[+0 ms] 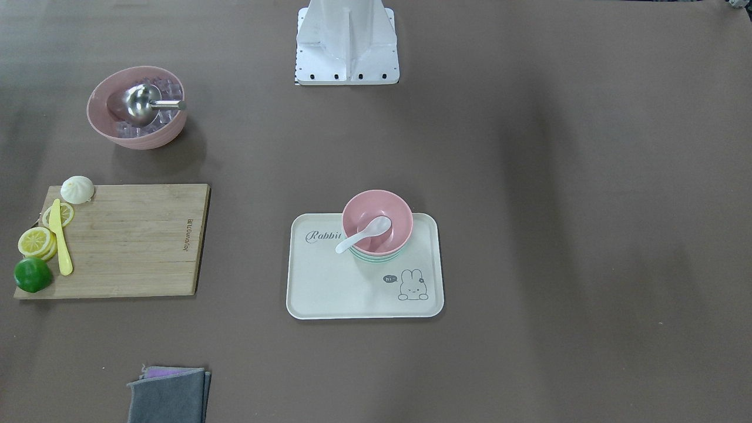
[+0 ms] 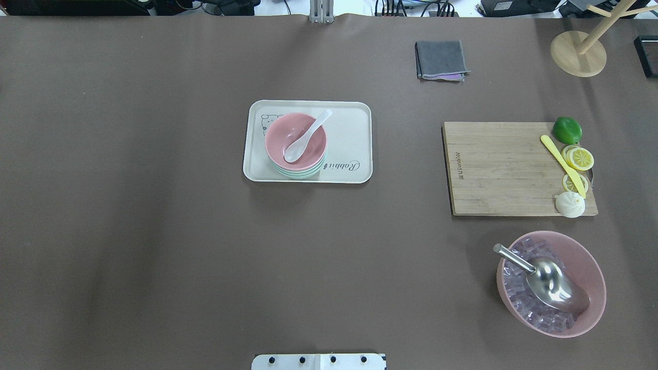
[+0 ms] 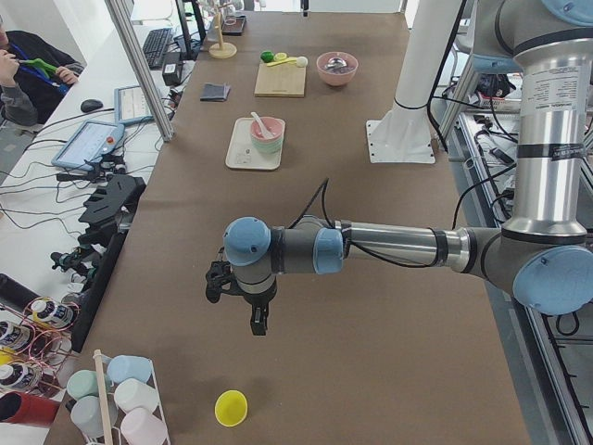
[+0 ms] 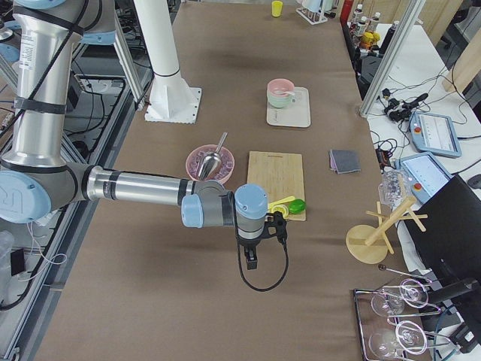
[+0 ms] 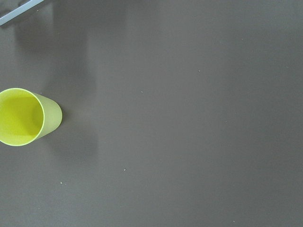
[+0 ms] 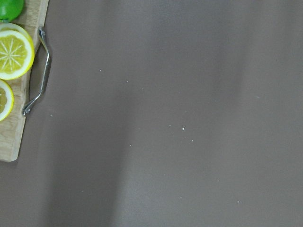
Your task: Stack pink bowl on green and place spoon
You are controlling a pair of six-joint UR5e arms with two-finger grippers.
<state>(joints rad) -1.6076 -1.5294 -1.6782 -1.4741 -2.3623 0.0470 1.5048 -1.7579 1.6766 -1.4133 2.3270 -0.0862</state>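
Observation:
The pink bowl (image 1: 377, 220) (image 2: 295, 141) sits nested on top of the green bowls (image 1: 376, 256) (image 2: 298, 172) on a cream rabbit tray (image 1: 352, 288) (image 2: 354, 123) at mid-table. The white spoon (image 1: 364, 233) (image 2: 307, 136) lies in the pink bowl, scoop down inside and handle resting over the rim. Neither arm is near the tray. My left gripper (image 3: 258, 320) hangs over bare table far out at the left end, and my right gripper (image 4: 250, 259) hangs at the right end beside the cutting board. Both show only in the side views, so I cannot tell whether they are open or shut.
A wooden cutting board (image 2: 498, 169) carries a lime, lemon slices, a yellow knife and a bun. A larger pink bowl (image 2: 552, 282) holds ice cubes and a steel scoop. A grey cloth (image 2: 441, 59), a wooden stand (image 2: 578, 51) and a yellow cup (image 5: 23, 117) stand further out.

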